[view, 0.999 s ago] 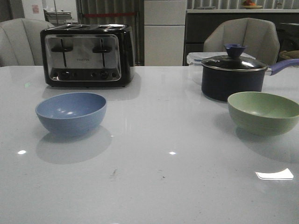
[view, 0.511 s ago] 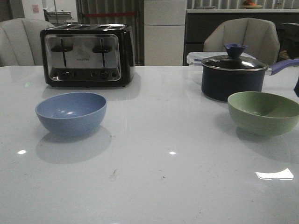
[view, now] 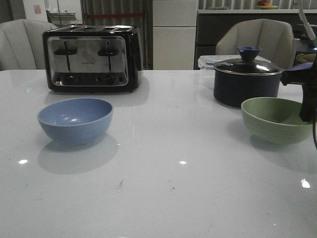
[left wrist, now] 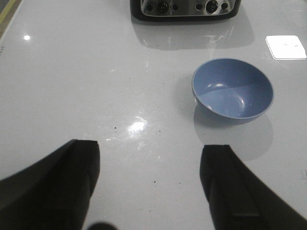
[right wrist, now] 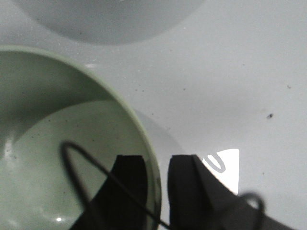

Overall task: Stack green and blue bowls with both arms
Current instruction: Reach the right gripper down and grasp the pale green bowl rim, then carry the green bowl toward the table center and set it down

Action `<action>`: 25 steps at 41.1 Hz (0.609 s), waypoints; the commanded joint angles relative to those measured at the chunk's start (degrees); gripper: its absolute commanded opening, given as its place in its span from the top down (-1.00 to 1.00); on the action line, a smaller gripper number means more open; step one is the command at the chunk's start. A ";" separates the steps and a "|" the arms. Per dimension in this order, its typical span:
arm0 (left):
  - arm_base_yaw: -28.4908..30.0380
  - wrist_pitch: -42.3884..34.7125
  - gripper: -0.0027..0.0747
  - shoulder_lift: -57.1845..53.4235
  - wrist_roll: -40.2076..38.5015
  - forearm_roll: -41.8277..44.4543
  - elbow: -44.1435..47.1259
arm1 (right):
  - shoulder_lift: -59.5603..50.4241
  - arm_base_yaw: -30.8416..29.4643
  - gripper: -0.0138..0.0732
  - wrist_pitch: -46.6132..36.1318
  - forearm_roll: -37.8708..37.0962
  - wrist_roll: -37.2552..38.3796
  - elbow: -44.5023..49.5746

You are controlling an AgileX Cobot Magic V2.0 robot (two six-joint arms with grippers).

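The dusty blue bowl (view: 75,119) stands upright and empty on the left of the white table; it also shows in the left wrist view (left wrist: 232,91). My left gripper (left wrist: 149,163) is open and empty, above bare table short of that bowl; it does not show in the front view. The sage green bowl (view: 275,119) stands on the right. My right gripper (view: 308,106) is at its right rim. In the right wrist view the gripper (right wrist: 157,162) straddles the bowl's (right wrist: 57,143) rim, one finger inside, one outside, with a narrow gap showing.
A black and chrome toaster (view: 91,58) stands behind the blue bowl. A dark lidded saucepan (view: 246,82) with a purple handle stands right behind the green bowl. A clear container (view: 208,62) and chairs lie beyond. A thin cable (right wrist: 96,167) crosses the right wrist view.
My right arm has come in from the right edge of the front view and reached down to the green bowl's right rim. Both bowls stay where they were.
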 commanded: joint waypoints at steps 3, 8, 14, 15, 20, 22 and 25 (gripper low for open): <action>-0.38 -4.03 -0.38 0.43 -0.04 -0.32 -1.73 | -2.85 -0.40 0.35 -0.25 0.52 -0.74 -2.01; -0.38 -4.03 -0.38 0.43 -0.04 -0.32 -1.73 | -3.48 -0.15 0.52 0.50 0.52 -0.74 -2.01; -0.38 -4.03 -0.38 0.43 -0.04 -0.32 -1.73 | -6.95 1.64 0.59 0.07 0.52 -0.98 -1.85; -0.38 -4.03 -0.38 0.43 -0.04 -0.32 -1.73 | -7.65 2.09 0.59 0.08 0.52 -0.98 -1.85; -0.38 -4.03 -0.38 0.43 -0.04 -0.32 -1.73 | -11.84 6.04 0.60 0.45 0.52 -2.53 -1.81; -0.38 -4.03 -0.38 0.43 -0.04 -0.32 -1.73 | -13.36 8.40 0.60 0.47 0.65 -3.09 -1.66; -0.38 -4.03 -0.38 0.43 -0.04 -0.32 -1.73 | -14.92 12.14 0.60 0.41 0.83 -3.14 -1.23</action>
